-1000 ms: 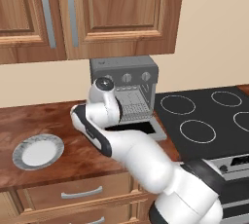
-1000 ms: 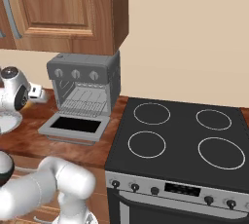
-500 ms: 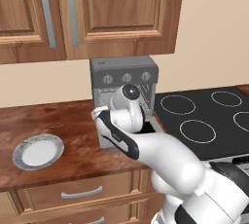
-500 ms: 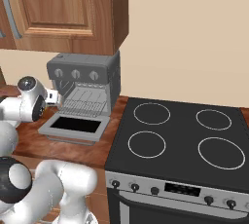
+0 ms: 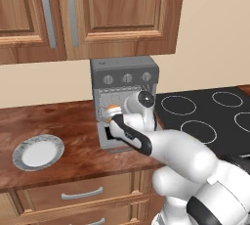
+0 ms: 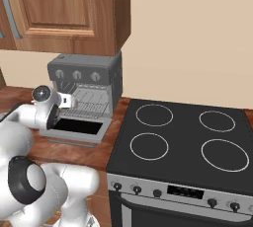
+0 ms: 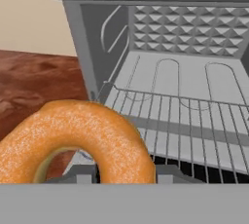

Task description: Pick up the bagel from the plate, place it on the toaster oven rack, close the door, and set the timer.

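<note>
Up close in the hand view: bagel (image 7: 73, 140) big and golden in the foreground, clamped in the gripper (image 7: 124, 172), jaws narrowed onto its lower edge, finger tips barely peeking from under it. Just past the ring, front wire of the toaster oven rack (image 7: 194, 130), silver grid stretching back into the grey cavity, bare of anything. Beyond that, embossed back wall and the curved side guides. Off to the left, brown counter.

From the left base view: gripper (image 5: 113, 115) hovering at the left side of the oven mouth with the orange bagel (image 5: 113, 107) showing on top, over the dropped-open door (image 5: 108, 138). Plate (image 5: 38, 151) well apart on the left of the counter, white centre bare. From the right base view: hand (image 6: 66, 101) just at the front of the opening, rack (image 6: 91, 107) right behind it, door (image 6: 79, 128) lying flat below, three knobs (image 6: 77, 75) in a row above.

Step in hand, by the look of it: carrying over, bagel off the plate but not yet on the rack, still left of centre and short of the wires. Next move calling for a push forward and a touch toward the middle, keeping above the front wire, then lowering flat before letting go. After that, door and timer still to do
</note>
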